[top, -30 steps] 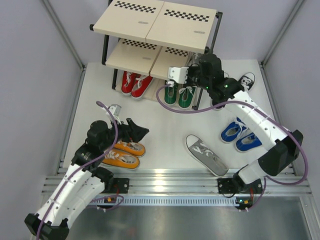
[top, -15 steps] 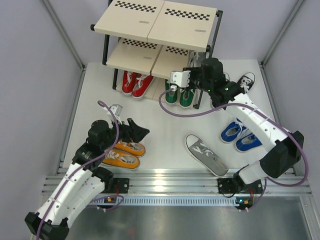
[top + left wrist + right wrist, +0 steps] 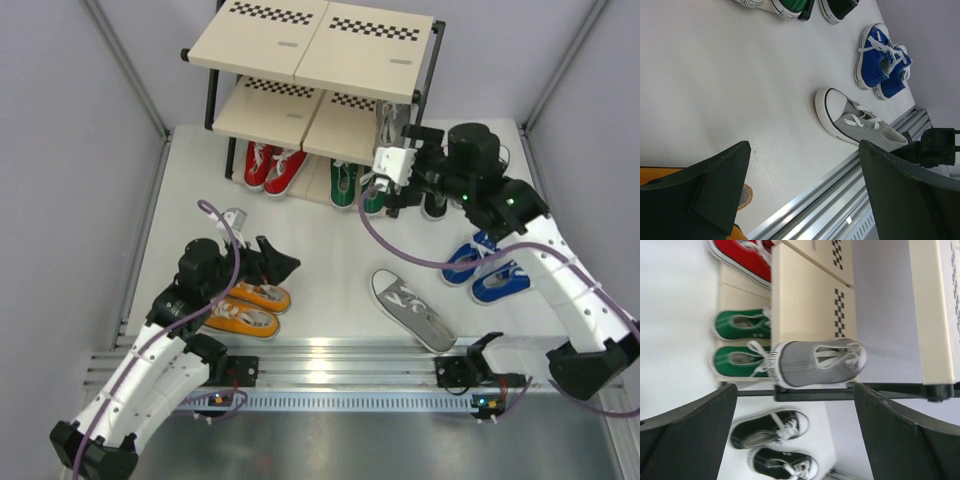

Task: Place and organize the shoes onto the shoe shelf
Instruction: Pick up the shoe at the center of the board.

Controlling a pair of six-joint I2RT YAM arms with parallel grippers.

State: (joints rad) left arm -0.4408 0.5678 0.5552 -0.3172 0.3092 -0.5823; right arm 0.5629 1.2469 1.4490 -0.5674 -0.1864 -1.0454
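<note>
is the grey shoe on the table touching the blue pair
Apart. The top view shows bare table between the grey shoe and the blue pair; the left wrist view agrees.

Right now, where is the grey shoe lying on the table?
Top view: the grey shoe lies front right, between the orange pair and blue pair.

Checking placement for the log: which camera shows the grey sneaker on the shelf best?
Right wrist view: the grey sneaker lies whole and unobstructed on the middle tier of the shoe shelf. Top external shows at most a sliver beneath the top panel. Left wrist shows only the other grey sneaker, off the shelf.
</note>
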